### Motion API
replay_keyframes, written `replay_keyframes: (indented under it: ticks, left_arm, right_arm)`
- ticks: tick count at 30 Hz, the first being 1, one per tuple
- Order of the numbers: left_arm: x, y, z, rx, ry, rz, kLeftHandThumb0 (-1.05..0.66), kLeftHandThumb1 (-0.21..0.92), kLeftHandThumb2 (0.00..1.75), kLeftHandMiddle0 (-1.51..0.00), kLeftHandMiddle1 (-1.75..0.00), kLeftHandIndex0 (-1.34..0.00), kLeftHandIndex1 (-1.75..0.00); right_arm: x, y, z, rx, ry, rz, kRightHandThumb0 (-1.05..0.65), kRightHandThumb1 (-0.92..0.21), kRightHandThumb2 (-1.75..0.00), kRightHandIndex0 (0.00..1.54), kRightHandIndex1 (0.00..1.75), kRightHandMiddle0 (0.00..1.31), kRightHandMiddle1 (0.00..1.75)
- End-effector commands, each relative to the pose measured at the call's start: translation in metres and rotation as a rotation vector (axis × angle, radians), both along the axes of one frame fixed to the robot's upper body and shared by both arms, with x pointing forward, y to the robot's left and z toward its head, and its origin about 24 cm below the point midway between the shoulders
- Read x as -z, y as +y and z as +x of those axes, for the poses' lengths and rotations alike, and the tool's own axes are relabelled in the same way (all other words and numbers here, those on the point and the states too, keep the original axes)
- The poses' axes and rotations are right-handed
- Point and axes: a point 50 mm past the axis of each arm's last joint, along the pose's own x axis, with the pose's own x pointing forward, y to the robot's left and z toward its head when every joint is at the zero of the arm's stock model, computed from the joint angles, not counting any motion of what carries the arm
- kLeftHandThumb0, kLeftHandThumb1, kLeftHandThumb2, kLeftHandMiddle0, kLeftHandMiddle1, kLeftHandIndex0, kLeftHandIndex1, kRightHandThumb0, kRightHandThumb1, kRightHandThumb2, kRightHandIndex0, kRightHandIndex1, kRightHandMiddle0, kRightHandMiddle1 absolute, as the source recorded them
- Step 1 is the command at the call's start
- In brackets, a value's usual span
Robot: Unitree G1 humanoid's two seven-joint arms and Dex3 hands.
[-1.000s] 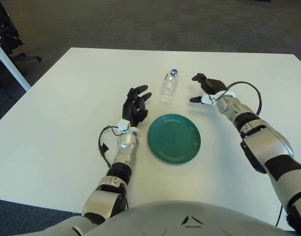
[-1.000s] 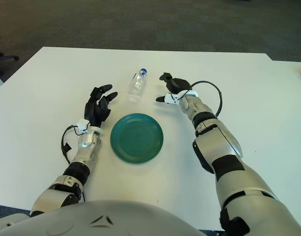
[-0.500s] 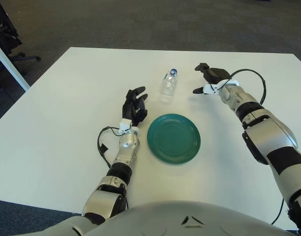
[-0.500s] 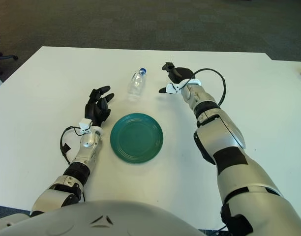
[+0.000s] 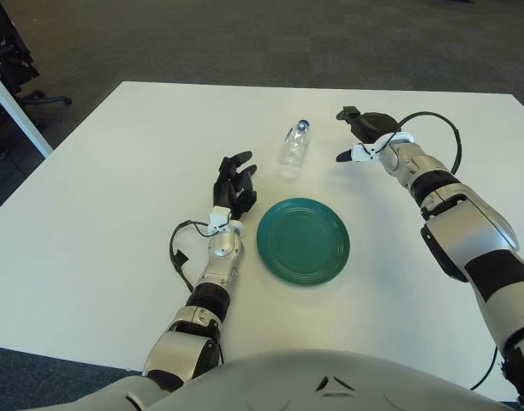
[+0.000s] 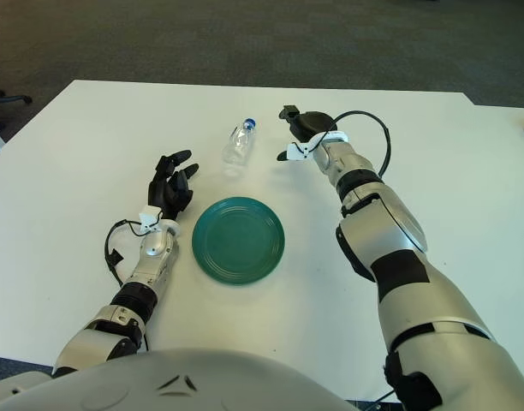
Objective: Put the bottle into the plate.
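A clear plastic bottle with a blue cap lies on its side on the white table, beyond the plate. The round green plate sits in the middle, with nothing on it. My right hand hovers just right of the bottle, fingers spread, a small gap from it and holding nothing. My left hand shows left of the plate, fingers relaxed and pointing away from me, holding nothing.
The table's far edge runs behind the bottle, with dark carpet beyond. A black cable loops at my right wrist. Another white table's leg and a chair base stand at the far left.
My right hand has moved up and away from me and slightly right, ending beside the bottle's cap end. My left hand has barely shifted, its fingers about as spread as before.
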Motion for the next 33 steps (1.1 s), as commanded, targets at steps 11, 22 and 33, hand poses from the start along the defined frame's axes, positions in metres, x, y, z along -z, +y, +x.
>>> replay_keyframes:
  ticks: [11, 22, 33]
  left_arm:
    - [0.028, -0.024, -0.013, -0.055, 0.187, -0.055, -0.69, 0.92, 0.71, -0.54, -0.45, -0.28, -0.87]
    - [0.016, -0.025, 0.005, -0.106, 0.191, 0.070, -0.73, 0.92, 0.61, -0.47, -0.30, -0.18, -0.82]
    - [0.003, -0.022, 0.029, -0.149, 0.206, 0.146, -0.88, 0.92, 0.44, -0.37, -0.12, -0.02, -0.81]
  right_arm:
    - [0.001, 0.000, 0.001, 0.023, 0.022, 0.018, -0.71, -0.92, -0.14, 0.49, 0.01, 0.00, 0.71]
    - [0.007, -0.001, -0.002, 0.025, 0.032, 0.019, -0.71, -0.92, -0.12, 0.51, 0.02, 0.00, 0.70]
    - [0.030, -0.006, -0.014, 0.033, 0.075, 0.057, -0.70, -0.92, -0.16, 0.50, 0.02, 0.00, 0.72]
